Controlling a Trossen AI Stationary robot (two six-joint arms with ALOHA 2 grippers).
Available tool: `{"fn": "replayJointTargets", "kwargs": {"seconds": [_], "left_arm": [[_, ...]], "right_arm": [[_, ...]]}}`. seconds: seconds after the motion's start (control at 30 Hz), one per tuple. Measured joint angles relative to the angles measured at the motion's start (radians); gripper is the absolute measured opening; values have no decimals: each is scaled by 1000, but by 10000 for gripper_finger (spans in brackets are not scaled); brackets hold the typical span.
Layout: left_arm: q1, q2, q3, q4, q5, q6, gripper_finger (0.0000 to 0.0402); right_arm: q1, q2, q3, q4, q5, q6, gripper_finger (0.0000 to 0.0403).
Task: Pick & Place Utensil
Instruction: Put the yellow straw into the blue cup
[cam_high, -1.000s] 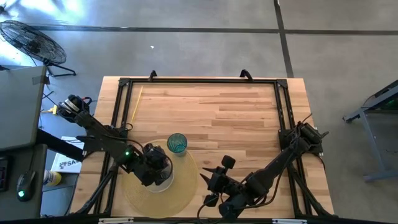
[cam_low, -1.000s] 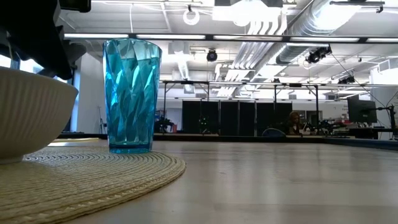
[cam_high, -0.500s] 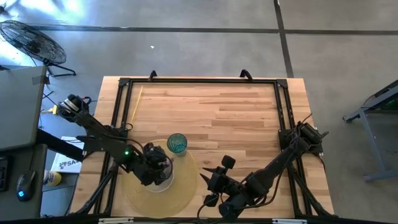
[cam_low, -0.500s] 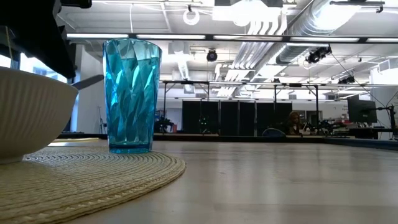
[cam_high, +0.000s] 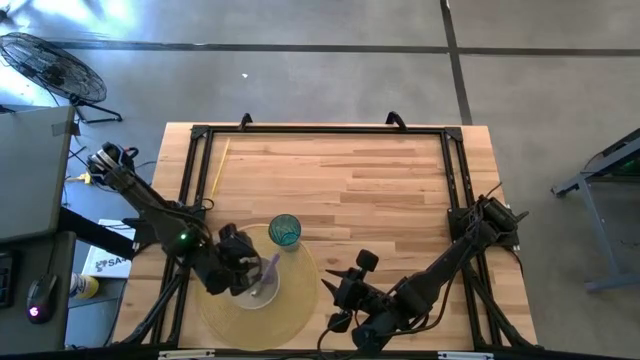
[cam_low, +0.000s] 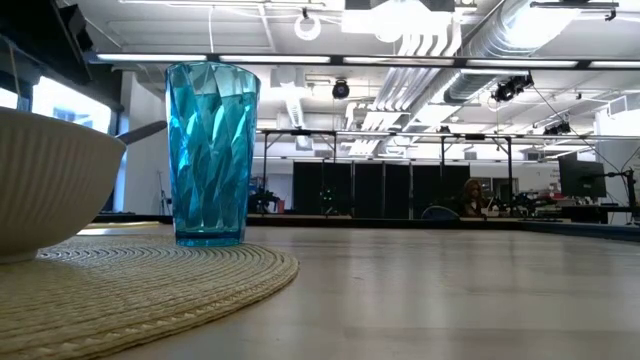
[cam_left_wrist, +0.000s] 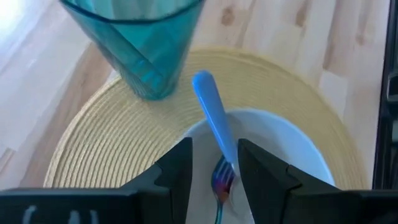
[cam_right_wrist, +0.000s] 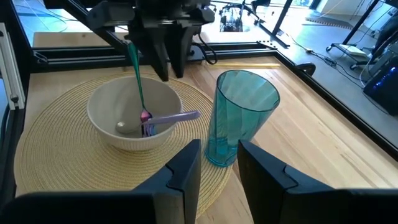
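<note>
A white ribbed bowl (cam_high: 252, 297) sits on a round woven placemat (cam_high: 292, 312), beside a blue faceted cup (cam_high: 285, 230). A lavender-blue-handled spoon (cam_left_wrist: 210, 111) lies in the bowl, its head (cam_left_wrist: 221, 180) down inside and its handle leaning on the rim toward the cup (cam_right_wrist: 239, 118). A thin green handle (cam_right_wrist: 135, 68) also slants up out of the bowl (cam_right_wrist: 106, 109). My left gripper (cam_high: 230, 262) is open at the bowl's left rim. My right gripper (cam_high: 338, 295) waits open to the right of the placemat. My left gripper (cam_left_wrist: 214, 149) stands open over the bowl's rim. The green handle (cam_left_wrist: 217, 214) runs under it between the fingers. I cannot tell whether it touches them.
A dark metal frame (cam_high: 320, 131) runs round the table's edges. The far half of the wooden tabletop (cam_high: 340, 180) holds only a thin yellow stick (cam_high: 219, 165) along its left side. The cup stands just beyond the bowl.
My left gripper has risen a little over the bowl's rim. The spoon's handle has come into sight, leaning on the bowl's rim toward the cup. In the low view its tip appeared beside the cup half a second ago.
</note>
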Motion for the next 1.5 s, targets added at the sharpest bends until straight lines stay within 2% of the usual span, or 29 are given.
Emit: {"fn": "replayJointTargets", "kwargs": {"seconds": [0.1,0.23,0.4,0.57,0.73,0.87,1.07,1.23,1.5], "left_arm": [[1,0,0,1,42,47,127],[1,0,0,2,43,102,127],[1,0,0,2,-23,189,127],[1,0,0,-2,-22,318,127],[1,0,0,-84,-58,403,122],[1,0,0,-169,-107,403,85],[8,-12,0,-196,-143,403,8],[82,-19,0,-218,-147,400,5],[282,-31,0,-273,-119,436,1]], "right_arm": [[0,0,0,0,0,0,99],[0,0,0,0,0,0,99],[-1,0,0,0,0,0,99],[-1,0,0,0,-3,0,99],[-1,0,0,0,-32,0,99],[-1,0,0,0,-43,0,99],[-1,0,0,0,-42,0,99],[-1,0,0,0,-42,-4,99],[-1,0,0,-4,-45,-6,99]]}}
